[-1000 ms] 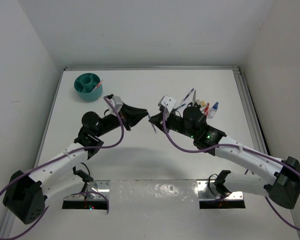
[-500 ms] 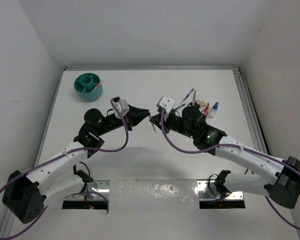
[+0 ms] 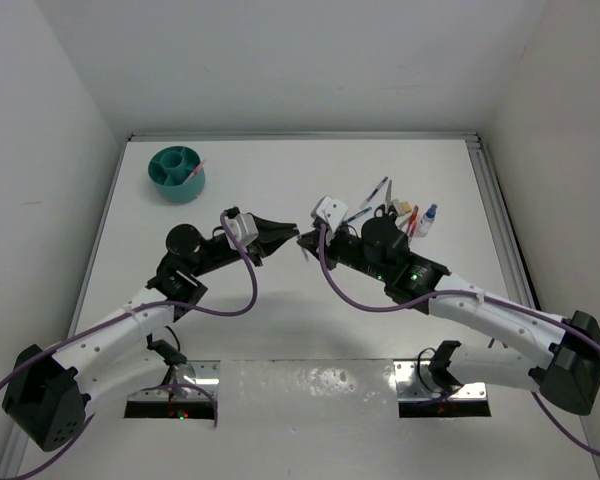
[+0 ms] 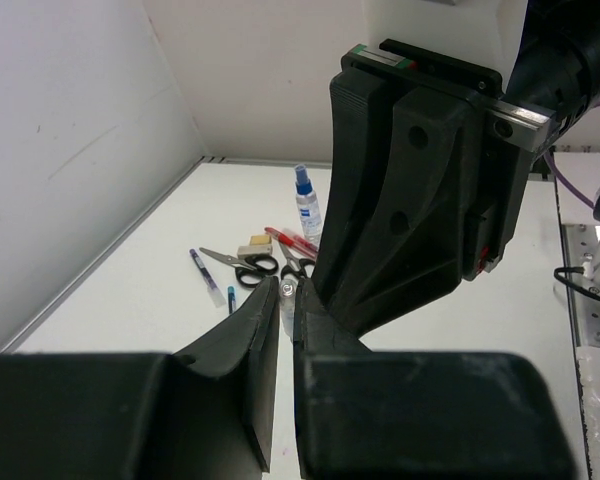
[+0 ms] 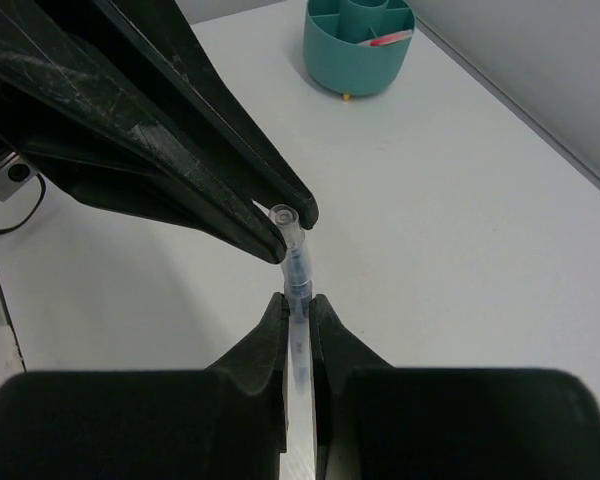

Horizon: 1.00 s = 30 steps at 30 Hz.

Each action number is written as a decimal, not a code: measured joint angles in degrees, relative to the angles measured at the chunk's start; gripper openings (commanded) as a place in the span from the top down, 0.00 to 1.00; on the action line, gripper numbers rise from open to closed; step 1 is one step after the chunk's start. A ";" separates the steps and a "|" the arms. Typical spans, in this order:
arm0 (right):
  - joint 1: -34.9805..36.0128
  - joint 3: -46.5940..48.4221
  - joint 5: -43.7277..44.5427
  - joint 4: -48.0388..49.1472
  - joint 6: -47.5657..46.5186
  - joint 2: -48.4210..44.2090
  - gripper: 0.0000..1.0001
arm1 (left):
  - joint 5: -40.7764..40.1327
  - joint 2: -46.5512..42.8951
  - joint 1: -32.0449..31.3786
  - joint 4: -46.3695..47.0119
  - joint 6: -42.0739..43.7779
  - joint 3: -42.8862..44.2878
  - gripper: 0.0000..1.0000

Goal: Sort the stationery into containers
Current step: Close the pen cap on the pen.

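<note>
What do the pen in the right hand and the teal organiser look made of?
The pen looks like clear, glossy plastic: blue shows through its barrel. The teal organiser seems to be moulded plastic with a smooth, faintly shiny finish: even colour, rounded walls, thin dividers. Neither is certain from looks alone.

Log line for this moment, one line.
phase: pen handover | right gripper: shut on pen | left gripper: shut at pen's top, grip unclear

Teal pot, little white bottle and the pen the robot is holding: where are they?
teal organiser (image 3: 176, 190): top camera view, on its outer wall.
white bottle (image 4: 308, 212): left wrist view, on its white body.
pen (image 5: 294, 255): right wrist view, on its clear barrel.
</note>
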 measured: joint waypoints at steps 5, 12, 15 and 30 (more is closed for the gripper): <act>0.35 -1.31 0.15 1.77 0.87 0.11 1.00 | 0.26 0.20 0.02 0.20 0.55 -0.59 1.00; 0.76 -1.49 0.26 2.51 1.20 0.96 1.00 | 0.61 0.09 0.24 -0.07 1.01 -1.05 1.00; 0.83 -1.49 0.28 2.64 1.20 0.98 1.00 | 0.81 0.09 0.33 -0.02 1.20 -1.05 1.00; 1.36 -1.49 2.10 2.58 0.72 0.96 1.00 | 0.96 0.04 0.33 -0.44 2.34 -1.05 1.00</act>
